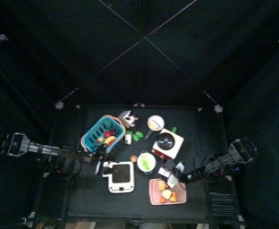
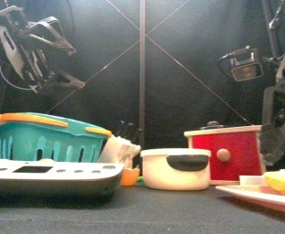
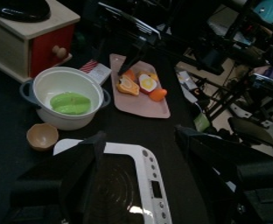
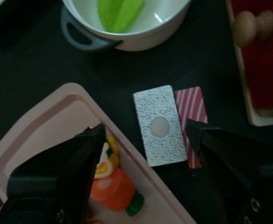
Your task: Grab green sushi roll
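Looking for the green sushi roll [image 4: 136, 206] turns up only a small green piece at the edge of the pink tray [image 4: 39, 131] in the right wrist view, tucked beside orange food [image 4: 109, 179] and partly hidden between the gripper's jaws; I cannot tell for sure that it is the roll. From the front, the tray is cut off at the picture's right edge and its contents barely show. The white pot [image 3: 66, 96] holds something green, seen from both wrist cameras. The teal basket [image 2: 41, 135] hides whatever lies inside it from the front.

The worktop [image 3: 185, 175] is black and crowded, closed in by black curtains; past them the left wrist camera shows room clutter. A red and wooden box [image 2: 225, 151], a white toy cooktop, a small tan cup [image 3: 42, 136] and 2 flat packets [image 4: 163, 122] lie among the rest.

The left gripper [image 3: 139, 179] stands wide open above the cooktop, holding nothing. The right gripper [image 4: 145, 175] hangs over the tray's edge with jaws apart and empty. Bare worktop shows between pot, packets and tray.
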